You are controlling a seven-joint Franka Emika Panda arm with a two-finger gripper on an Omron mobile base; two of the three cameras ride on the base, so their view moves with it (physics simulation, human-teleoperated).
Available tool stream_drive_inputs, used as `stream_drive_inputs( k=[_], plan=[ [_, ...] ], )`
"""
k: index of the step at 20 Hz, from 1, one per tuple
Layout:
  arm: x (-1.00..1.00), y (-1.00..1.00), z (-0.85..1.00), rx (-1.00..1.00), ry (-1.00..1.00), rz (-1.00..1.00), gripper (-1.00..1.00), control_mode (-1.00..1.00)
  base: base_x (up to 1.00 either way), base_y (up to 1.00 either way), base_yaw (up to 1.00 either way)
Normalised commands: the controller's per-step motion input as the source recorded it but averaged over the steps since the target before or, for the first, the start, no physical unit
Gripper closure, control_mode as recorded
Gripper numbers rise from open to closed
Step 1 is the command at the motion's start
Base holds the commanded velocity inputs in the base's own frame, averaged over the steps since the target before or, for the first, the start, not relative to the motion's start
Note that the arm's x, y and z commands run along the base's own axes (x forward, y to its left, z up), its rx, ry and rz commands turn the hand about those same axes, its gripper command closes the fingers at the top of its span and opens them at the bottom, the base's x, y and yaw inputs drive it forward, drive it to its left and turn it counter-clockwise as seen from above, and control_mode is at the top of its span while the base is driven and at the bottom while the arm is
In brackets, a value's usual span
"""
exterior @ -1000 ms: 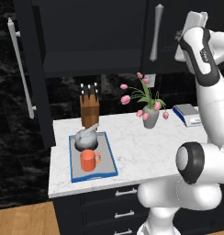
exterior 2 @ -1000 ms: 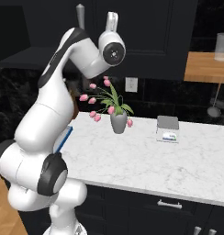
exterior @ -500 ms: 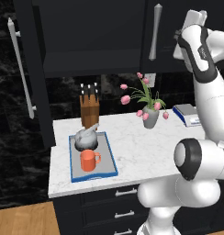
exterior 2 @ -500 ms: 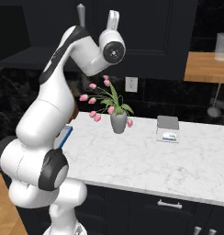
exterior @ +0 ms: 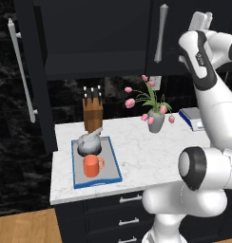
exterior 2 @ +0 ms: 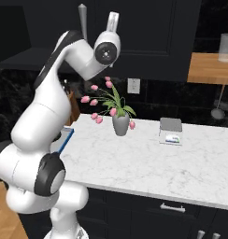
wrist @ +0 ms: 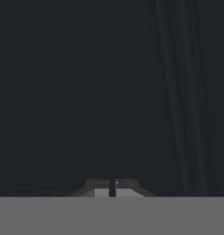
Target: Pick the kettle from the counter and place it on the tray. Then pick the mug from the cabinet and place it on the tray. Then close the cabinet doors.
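Kettle and mug sit on tray, left end of bench. Left cabinet door open.
Right base view: end effector raised against dark door panel.
Hand view: end effector pinched together, empty, facing door panel.

Black marble wall behind the vase, an outlet just above it, wood floor below, wooden shelf to its right
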Motion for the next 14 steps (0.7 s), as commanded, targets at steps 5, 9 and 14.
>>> stream_drive_inputs(
  k=[5,9,14],
  plan=[
    [-0.42,0.00,0.03,0.00,0.09,-0.06,1.00,-1.00,0.00,0.00,0.00],
    [-0.81,0.00,0.17,0.00,0.05,0.00,1.00,-1.00,0.00,0.00,0.00],
    [-0.83,0.02,0.15,0.00,0.01,0.00,1.00,-1.00,0.00,0.00,0.00]
  ],
)
